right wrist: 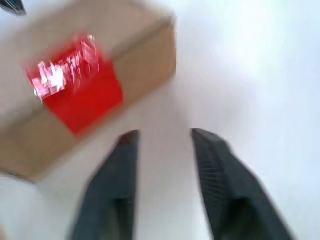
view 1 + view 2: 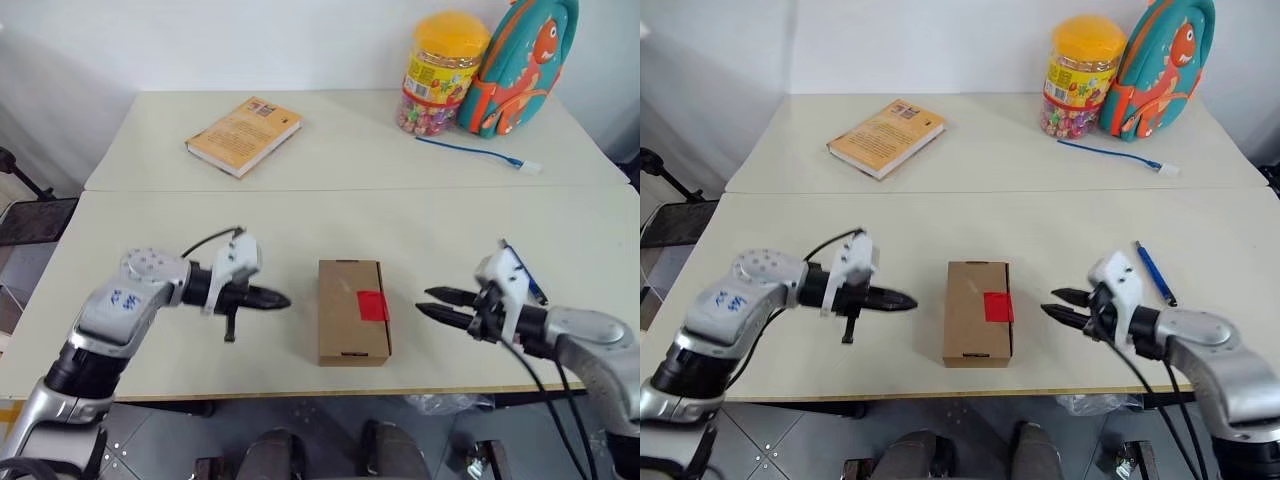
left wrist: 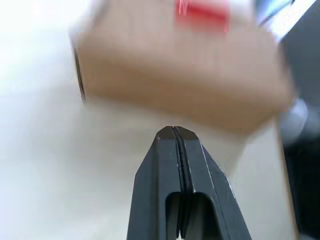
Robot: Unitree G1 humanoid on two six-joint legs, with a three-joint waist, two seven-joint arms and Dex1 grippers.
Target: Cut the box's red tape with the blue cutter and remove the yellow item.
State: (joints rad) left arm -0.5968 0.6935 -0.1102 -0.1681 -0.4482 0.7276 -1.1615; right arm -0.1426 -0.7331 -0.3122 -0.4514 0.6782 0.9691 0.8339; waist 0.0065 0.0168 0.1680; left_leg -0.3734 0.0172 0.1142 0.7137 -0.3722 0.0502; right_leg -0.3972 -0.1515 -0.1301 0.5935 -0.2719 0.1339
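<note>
Two empty grippers: left (image 2: 283, 298) fingers pinched together, right (image 2: 1052, 304) fingers apart. Could bump box (image 2: 975, 310) while reaching for blue cutter (image 2: 1155, 272).

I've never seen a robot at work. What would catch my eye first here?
Probably the brown box with its red tape, lying near the table's front edge between two black-fingered grippers: the left shut, the right open, both empty. A blue cutter lies by the right arm. At the back stand a yellow-lidded candy jar and a teal dinosaur backpack.
</note>
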